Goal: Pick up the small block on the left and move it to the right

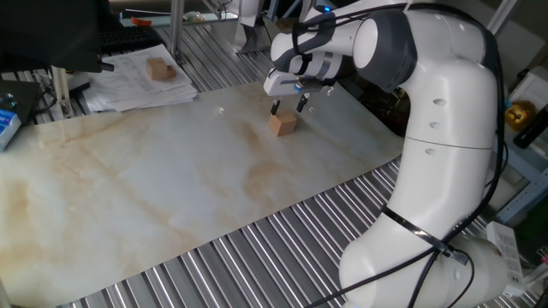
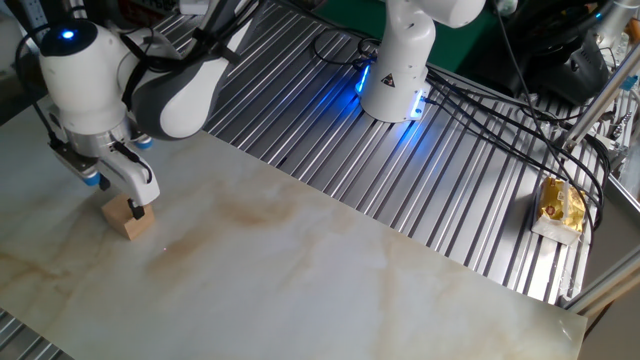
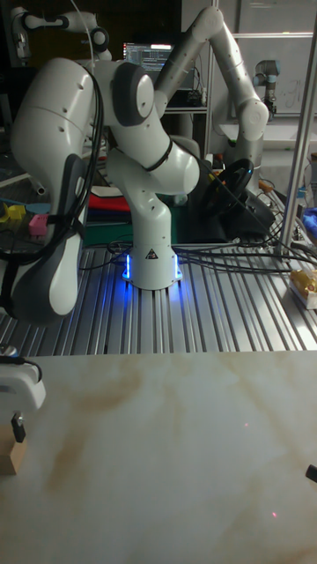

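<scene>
Gripper [image 1: 288,108] spread over 1 small block [image 1: 282,125].

wooden blocks [image 1: 282,125]: 2 | robot arms [image 3: 141,167]: 4 | marble board [image 1: 171,197]: 1

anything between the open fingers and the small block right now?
Nothing. The gripper hangs open just above the small block; one fixed view shows only bare marble tabletop around it.
</scene>
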`<state>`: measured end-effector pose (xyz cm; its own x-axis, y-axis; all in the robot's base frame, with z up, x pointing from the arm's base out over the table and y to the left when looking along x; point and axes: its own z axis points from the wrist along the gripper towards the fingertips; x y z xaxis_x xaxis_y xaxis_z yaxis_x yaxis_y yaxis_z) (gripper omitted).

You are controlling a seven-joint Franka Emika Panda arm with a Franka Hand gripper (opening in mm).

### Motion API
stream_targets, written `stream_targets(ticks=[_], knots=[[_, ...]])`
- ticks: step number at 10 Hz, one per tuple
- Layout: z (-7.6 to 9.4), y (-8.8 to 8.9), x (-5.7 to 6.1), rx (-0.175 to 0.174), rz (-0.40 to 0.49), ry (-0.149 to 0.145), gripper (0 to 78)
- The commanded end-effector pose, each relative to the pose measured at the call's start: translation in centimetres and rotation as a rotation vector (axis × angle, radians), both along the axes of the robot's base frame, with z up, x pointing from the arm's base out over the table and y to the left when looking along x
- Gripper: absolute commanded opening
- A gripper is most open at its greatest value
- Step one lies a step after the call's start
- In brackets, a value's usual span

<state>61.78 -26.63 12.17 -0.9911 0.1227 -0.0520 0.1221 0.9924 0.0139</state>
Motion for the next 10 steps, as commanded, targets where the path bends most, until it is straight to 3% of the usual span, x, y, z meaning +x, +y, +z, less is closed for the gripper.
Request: stream_targets(ticks=[1,10], knots=[[-0.1,-0.1,-0.1,0.006,-0.012,-0.004,77.5],[-1.5,0.4,0.1,0.006,-0.001,-0.009,77.5]])
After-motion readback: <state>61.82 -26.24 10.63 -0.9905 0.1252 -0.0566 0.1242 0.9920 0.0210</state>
